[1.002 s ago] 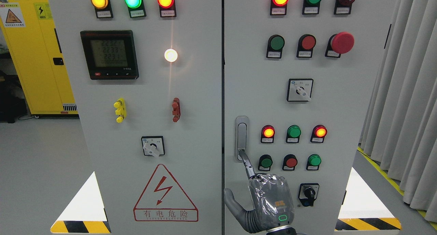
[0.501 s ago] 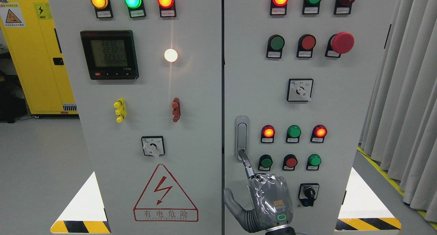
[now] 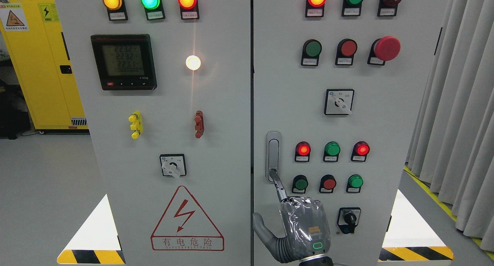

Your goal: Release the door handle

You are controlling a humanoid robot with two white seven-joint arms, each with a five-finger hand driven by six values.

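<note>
The silver door handle (image 3: 273, 156) sits upright in its recess at the left edge of the right cabinet door (image 3: 386, 142). My right hand (image 3: 305, 223) comes up from the bottom edge, its back wrapped in clear film. Its index finger (image 3: 278, 187) is stretched up and left, and the tip touches the handle's lower end. The thumb (image 3: 259, 224) sticks out to the left. The other fingers are curled and hold nothing. The handle lies flat in its recess. My left arm is out of view.
Lit red lamps (image 3: 303, 149) and green and red push buttons (image 3: 329, 183) stand just right of the handle. A black key switch (image 3: 349, 219) is right of my hand. The left door (image 3: 216, 142) carries a meter and a warning triangle. Curtains (image 3: 459, 115) hang at the right.
The hand and its index finger have stayed almost still at the handle's lower end. The two red lamps beside the handle look a little dimmer.
</note>
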